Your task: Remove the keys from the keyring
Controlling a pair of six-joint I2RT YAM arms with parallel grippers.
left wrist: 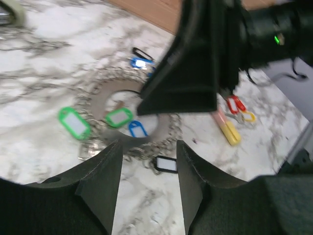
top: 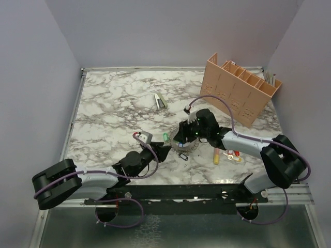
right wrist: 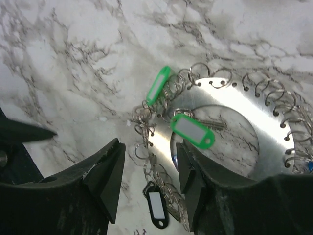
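Note:
The keyring [top: 190, 146] is a flat silver ring edged with many small split rings and lies on the marble table. It shows in the left wrist view [left wrist: 97, 105] and the right wrist view [right wrist: 230, 98]. Green-tagged keys [right wrist: 193, 130] [right wrist: 159, 84] and a black tag [right wrist: 156, 209] hang on it. Blue tags [left wrist: 138, 129] show too. My right gripper [right wrist: 149, 166] is open and hovers over the ring's left rim, its jaws either side of the rim. My left gripper [left wrist: 146, 161] is open and empty just short of the ring's near edge, facing the right gripper [left wrist: 195, 63].
A bunch with red and yellow tags [top: 230, 154] lies right of the ring, beside a yellow piece [top: 216, 156]. An orange slotted rack [top: 240, 88] stands at the back right. A small silver-green object [top: 160, 101] lies behind the ring.

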